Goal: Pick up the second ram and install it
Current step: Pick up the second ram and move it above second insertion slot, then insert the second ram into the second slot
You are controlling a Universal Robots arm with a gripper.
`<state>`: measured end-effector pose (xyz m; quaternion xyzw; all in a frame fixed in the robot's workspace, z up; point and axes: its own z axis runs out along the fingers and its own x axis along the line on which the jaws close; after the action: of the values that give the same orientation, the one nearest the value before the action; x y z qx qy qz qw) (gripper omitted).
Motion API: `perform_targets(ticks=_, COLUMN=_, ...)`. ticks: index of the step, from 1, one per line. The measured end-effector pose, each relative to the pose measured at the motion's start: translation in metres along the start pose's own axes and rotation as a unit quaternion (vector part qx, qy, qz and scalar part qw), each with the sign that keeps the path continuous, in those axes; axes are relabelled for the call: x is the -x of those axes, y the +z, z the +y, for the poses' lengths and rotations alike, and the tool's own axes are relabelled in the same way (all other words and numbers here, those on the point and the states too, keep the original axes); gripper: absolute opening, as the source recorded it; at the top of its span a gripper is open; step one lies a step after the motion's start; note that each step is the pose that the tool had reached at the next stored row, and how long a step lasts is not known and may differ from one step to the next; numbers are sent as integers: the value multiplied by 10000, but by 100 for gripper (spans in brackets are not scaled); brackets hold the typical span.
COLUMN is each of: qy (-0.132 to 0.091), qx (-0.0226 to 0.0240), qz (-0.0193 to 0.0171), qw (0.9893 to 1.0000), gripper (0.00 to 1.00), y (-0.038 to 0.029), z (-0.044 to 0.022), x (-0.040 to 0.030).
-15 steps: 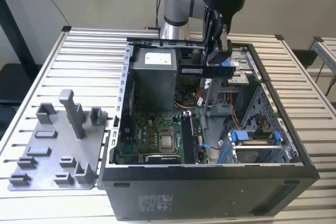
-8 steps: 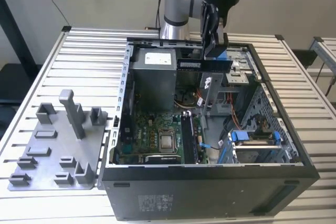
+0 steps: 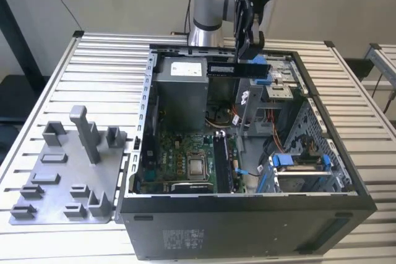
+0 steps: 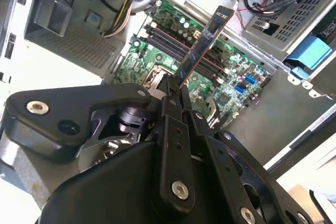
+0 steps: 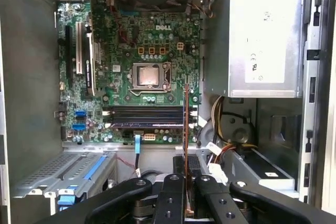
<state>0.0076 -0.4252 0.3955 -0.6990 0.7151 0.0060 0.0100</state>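
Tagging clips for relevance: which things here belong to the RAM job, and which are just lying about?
Job: second ram, held in the tool; motherboard.
Lying about: grey fixture tray, power supply, slatted table.

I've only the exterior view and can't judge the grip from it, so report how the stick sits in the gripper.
Observer: In the second wrist view the gripper is shut on the second ram, pressing its two flat faces.
Operator: Now give its alignment.
Observer: In the first wrist view it shows edge-on, running across the memory slots, not along them.
Operator: Say where it crosses.
Observer: At the slots' end toward the power supply, not their middle.
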Motion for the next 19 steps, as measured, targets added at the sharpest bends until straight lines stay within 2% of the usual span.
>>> perform_targets(ticks=6, qy=0, qx=0, qz=1, qw=10000, gripper=14, y=3, z=5, x=76)
perform_targets(ticks=19, qy=-2, qx=0, qz=1, qw=10000, gripper=14, y=3, z=6, x=86)
